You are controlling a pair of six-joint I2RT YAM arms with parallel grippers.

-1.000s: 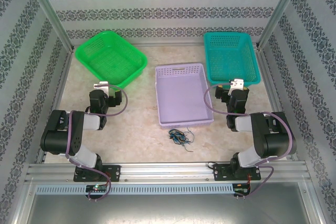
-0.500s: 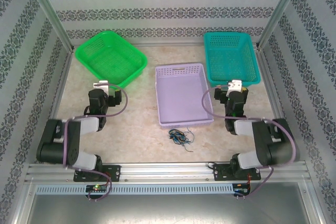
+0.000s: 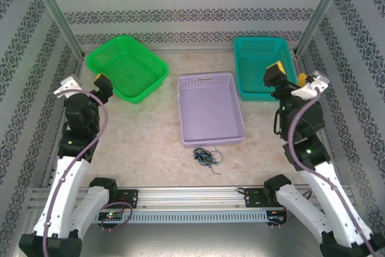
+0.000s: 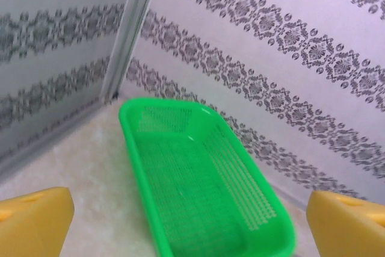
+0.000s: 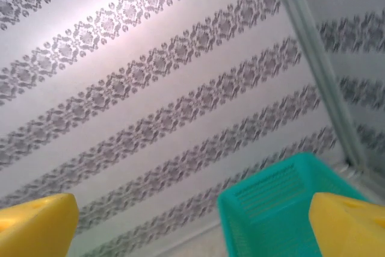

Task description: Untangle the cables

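Observation:
The cables (image 3: 206,156) lie in a small tangled heap of thin dark, blue and tan wires on the table, just in front of the purple tray's near edge. My left gripper (image 3: 90,87) is raised at the far left beside the green basket, well away from the cables. Its yellow fingers (image 4: 33,221) stand wide apart with nothing between them. My right gripper (image 3: 289,76) is raised over the near edge of the teal basket, also far from the heap. Its yellow fingers (image 5: 36,224) are spread wide and hold nothing.
A green basket (image 3: 126,66) stands at the back left, a teal basket (image 3: 264,64) at the back right, and a purple tray (image 3: 210,112) in the middle. Patterned walls and metal posts enclose the table. The green basket (image 4: 204,179) lies ahead of the left gripper.
Both arms have unfolded from their low resting pose and risen. The left gripper swung out to the left, the right gripper up toward the teal basket. The cables have not moved.

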